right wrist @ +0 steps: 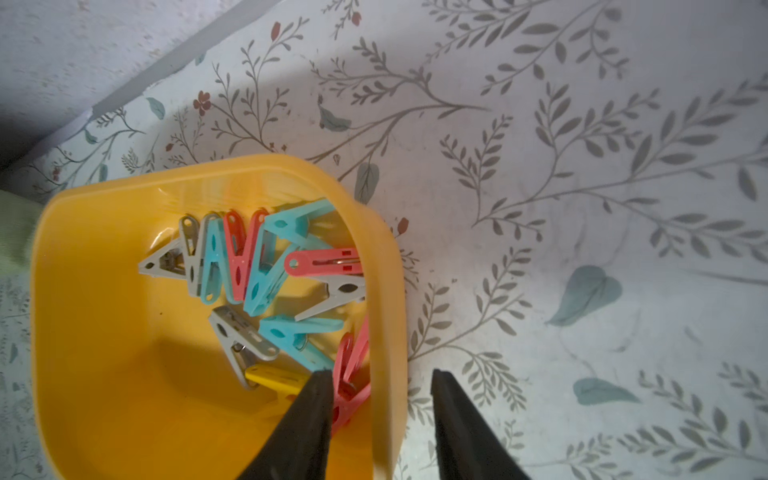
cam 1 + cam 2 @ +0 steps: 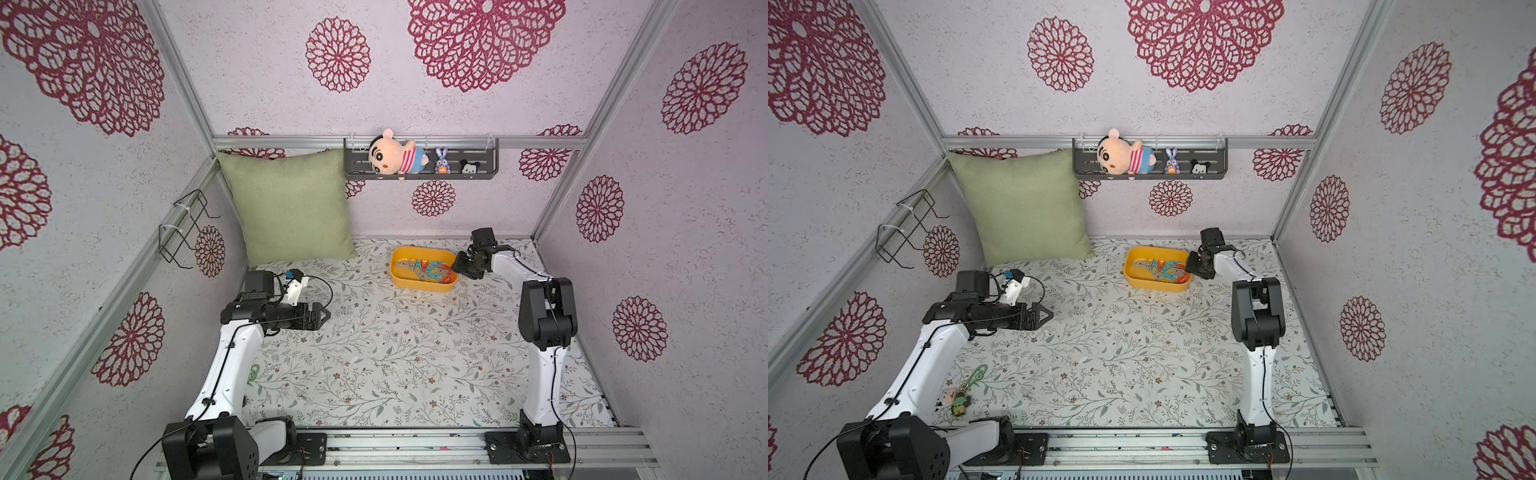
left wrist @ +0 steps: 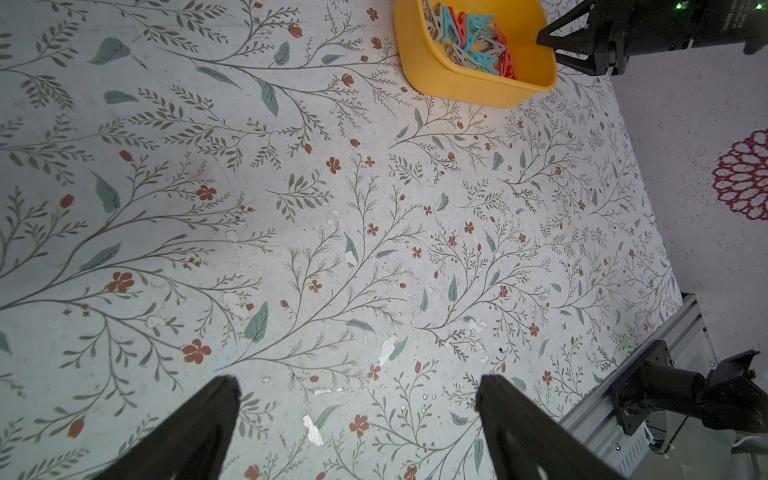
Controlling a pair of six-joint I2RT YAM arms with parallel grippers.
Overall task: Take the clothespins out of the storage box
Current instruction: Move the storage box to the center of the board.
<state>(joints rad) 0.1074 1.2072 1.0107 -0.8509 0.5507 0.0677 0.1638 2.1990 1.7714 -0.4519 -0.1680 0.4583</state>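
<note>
The big floral table [image 2: 374, 353] is hemmed by walls on the far side and both flanks. A metal rail [image 2: 415, 442] runs along the near edge, and the whole middle lies bare between the two arms.

A green cushion [image 2: 286, 203] is propped in the far left corner. Just to its right, near the far wall, the yellow storage box [image 2: 419, 287] sits flat on the table, with open surface on its near side.

The left gripper [image 3: 357, 380] hangs above bare table, jaws spread wide with nothing between them, well apart from the box.

The right gripper [image 1: 379, 374] is at the box's right end, jaws apart and straddling the wall. One finger [image 1: 311, 415] is down inside; the other is outside over the table, with a gap showing between it and the wall.

Inside, the clothespins [image 1: 257, 266], teal, grey and red, pile toward that same end, and the rest of the floor is bare yellow. A red clothespin [image 1: 352, 357] lies between the inner finger and the wall. A yellow clothespin [image 1: 274, 376] lies just beside that fingertip.
</note>
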